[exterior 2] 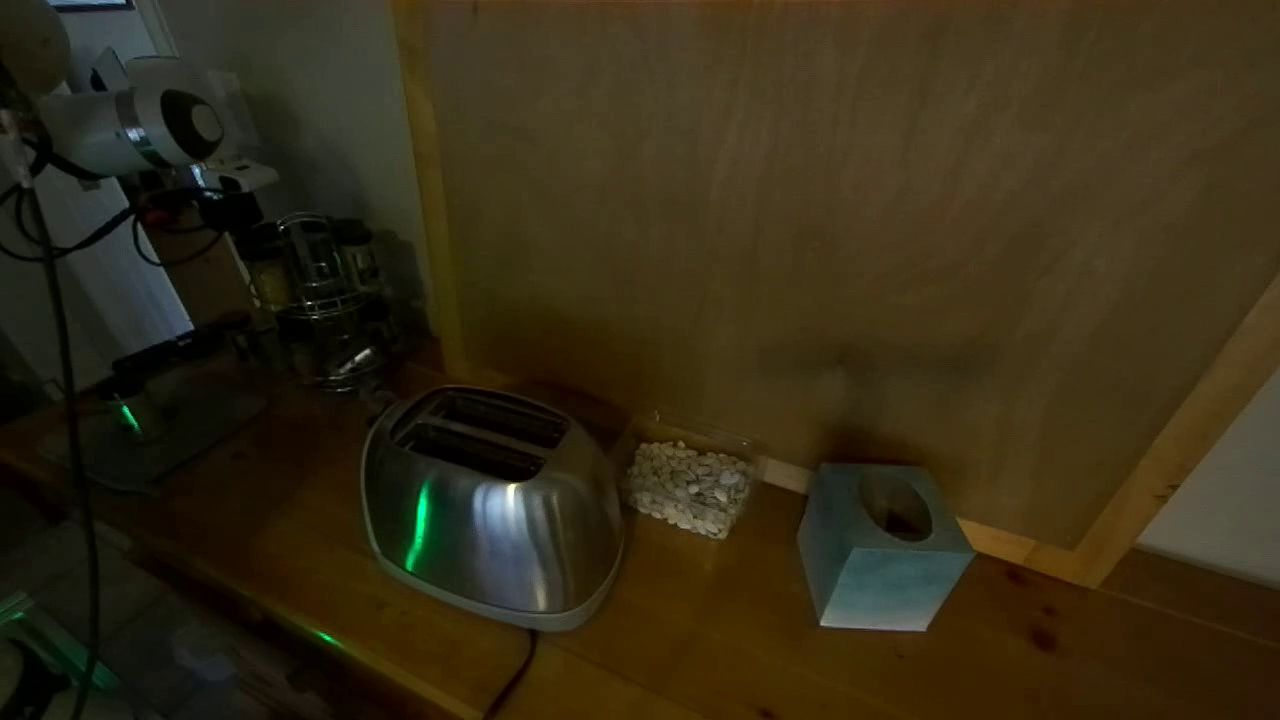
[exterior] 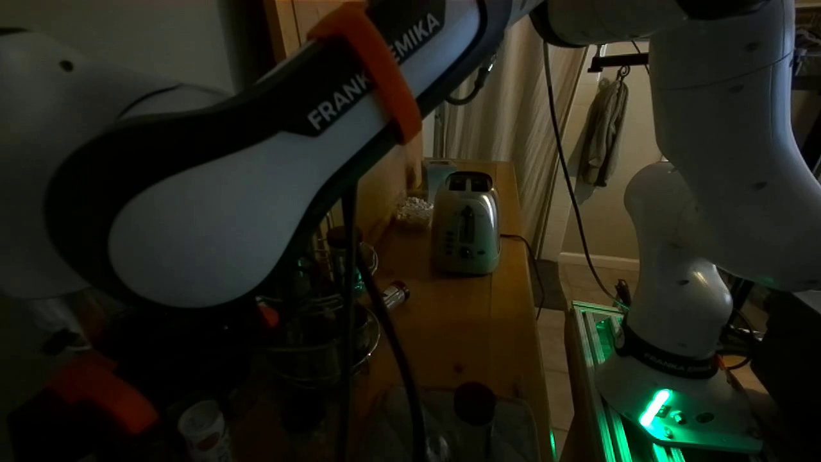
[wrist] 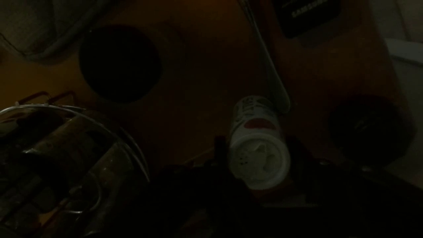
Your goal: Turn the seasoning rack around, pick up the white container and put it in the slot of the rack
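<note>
1. Your gripper stands around the white container, a jaw to each side; it's too dark to tell whether they clamp it.
2. The container is outside the seasoning rack, near it.
3. Whether you've turned the rack, nothing here shows.
4. Slotting remains, and probably lifting too.

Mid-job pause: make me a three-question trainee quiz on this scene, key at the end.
1. What word is printed on the white container the gripper straddles?
2. True or false: in an exterior view, the toaster stands between the seasoning rack and the blue box.
3. Which shows in the wrist view: a) toaster, b) seasoning rack, c) blue box?
Key: 1. SALT; 2. true; 3. b.
</note>
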